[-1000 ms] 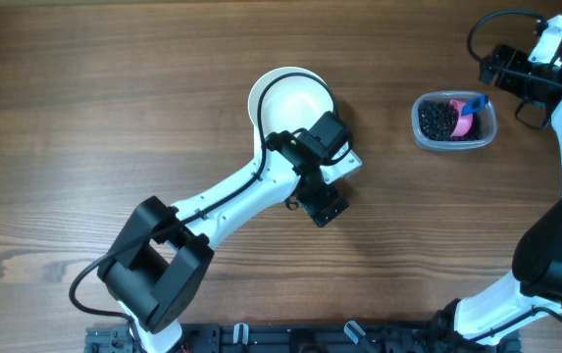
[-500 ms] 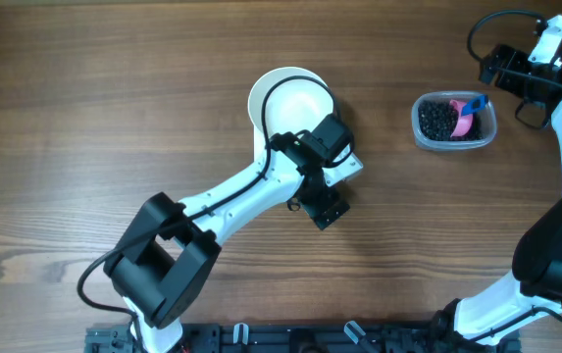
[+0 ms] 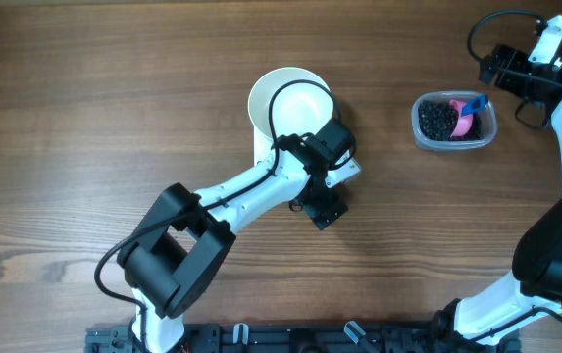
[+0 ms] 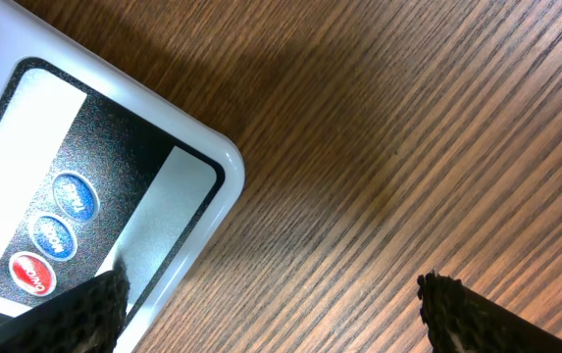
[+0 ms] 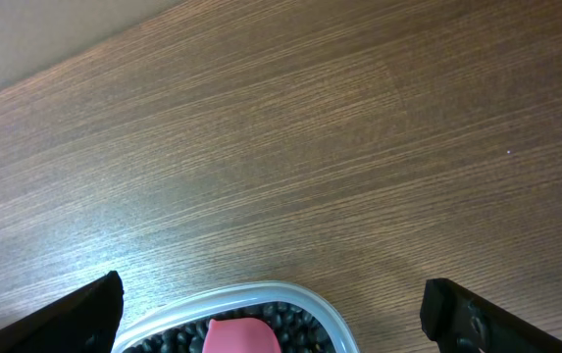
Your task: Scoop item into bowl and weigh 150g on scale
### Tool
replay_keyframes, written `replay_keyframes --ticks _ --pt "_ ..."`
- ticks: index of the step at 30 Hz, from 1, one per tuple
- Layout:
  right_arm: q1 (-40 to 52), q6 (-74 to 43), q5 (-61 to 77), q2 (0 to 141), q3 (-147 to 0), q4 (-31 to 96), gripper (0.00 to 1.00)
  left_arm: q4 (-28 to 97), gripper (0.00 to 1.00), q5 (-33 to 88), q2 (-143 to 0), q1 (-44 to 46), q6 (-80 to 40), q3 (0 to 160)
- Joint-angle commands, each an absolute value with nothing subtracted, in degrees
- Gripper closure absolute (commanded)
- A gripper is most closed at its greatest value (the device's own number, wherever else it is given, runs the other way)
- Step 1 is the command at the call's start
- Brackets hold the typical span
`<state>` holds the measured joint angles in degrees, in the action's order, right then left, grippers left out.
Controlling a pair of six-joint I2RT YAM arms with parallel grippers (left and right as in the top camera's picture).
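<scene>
- At the centre of the wooden table (image 3: 84,118), slightly to the far side: bowl (image 3: 285,96), white, upright, mouth up, nothing visible inside.
- Just near and right of it: scale (image 4: 114,186), almost wholly hidden from overhead by the left arm (image 3: 251,186), with only one white edge peeking out to the left of the arm. Cannot tell whether the bowl rests on it or beside it.
- Scale set square, edges running parallel to the table's sides. Visible rounded corner pointing right and near.
- On its dark front panel: three round buttons (image 4: 53,233) in a row, two blue and one red. Lettering on them too blurred to read. No brand name legible.
- Left gripper (image 4: 271,319) low over bare wood just right of that corner, fingers spread wide with nothing between them, one fingertip overlapping the panel's edge.
- Far right: clear rounded-rectangular tub (image 3: 486,132), long axis left to right, well apart from bowl and scale.
- Inside the tub: item (image 3: 437,120), shiny black pieces heaped mostly to the left, and a pink scoop (image 3: 463,120) lying on them, its blue handle (image 3: 475,102) pointing far and right.
- Right gripper (image 5: 276,324) just beyond the tub's far right end, fingers parted fully and holding nothing, with the tub's rim and the scoop showing between them in the wrist view.
</scene>
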<state>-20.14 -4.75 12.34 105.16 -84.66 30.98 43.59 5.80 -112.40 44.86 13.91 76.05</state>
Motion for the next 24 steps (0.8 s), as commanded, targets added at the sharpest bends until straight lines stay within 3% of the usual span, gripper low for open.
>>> replay_keyframes --ticks 1,24 --pt "-19.9 -5.4 11.6 106.5 -84.2 30.8 0.0 43.3 0.0 5.4 -113.4 44.7 14.8 76.0" --pt "-19.9 -5.4 11.6 106.5 -84.2 30.8 0.0 42.6 0.0 4.7 -113.5 43.8 14.4 76.0"
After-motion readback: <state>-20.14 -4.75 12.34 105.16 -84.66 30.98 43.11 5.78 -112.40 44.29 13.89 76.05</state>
